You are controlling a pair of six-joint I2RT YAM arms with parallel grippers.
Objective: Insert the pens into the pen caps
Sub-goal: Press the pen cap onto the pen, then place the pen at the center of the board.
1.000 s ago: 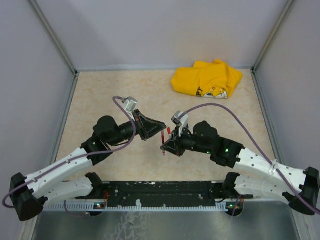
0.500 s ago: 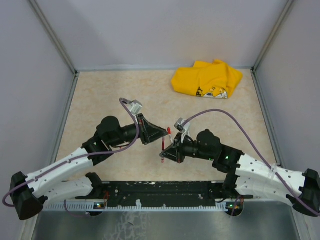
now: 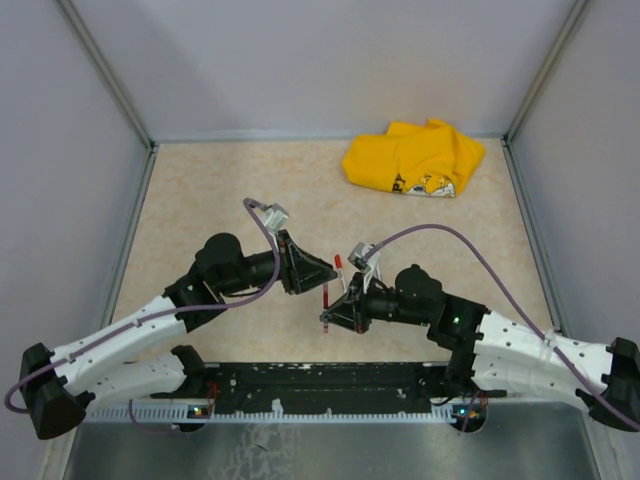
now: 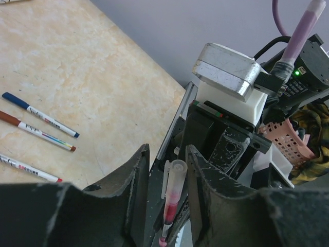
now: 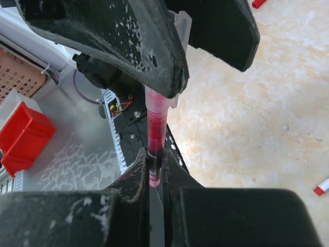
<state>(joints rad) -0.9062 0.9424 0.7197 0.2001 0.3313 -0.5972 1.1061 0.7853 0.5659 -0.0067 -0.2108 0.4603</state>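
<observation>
Pen [image 5: 156, 131] seated in cap [image 4: 176, 175], clamped by right pincer [image 5: 156, 158]

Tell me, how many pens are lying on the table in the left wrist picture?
3. All at the left, side by side: a blue-capped pen uppermost, a brown-capped pen in the middle, a red-tipped pen lowest, partly cut off. More may lie out of frame.

At the middle of the bench [image 3: 220, 180], the pen [image 3: 330, 292] is found between the left hand [image 3: 318, 270] on its left and the right hand [image 3: 335, 312] on its right, with the cloth [image 3: 415, 158] laid behind them, towards the far right corner.
</observation>
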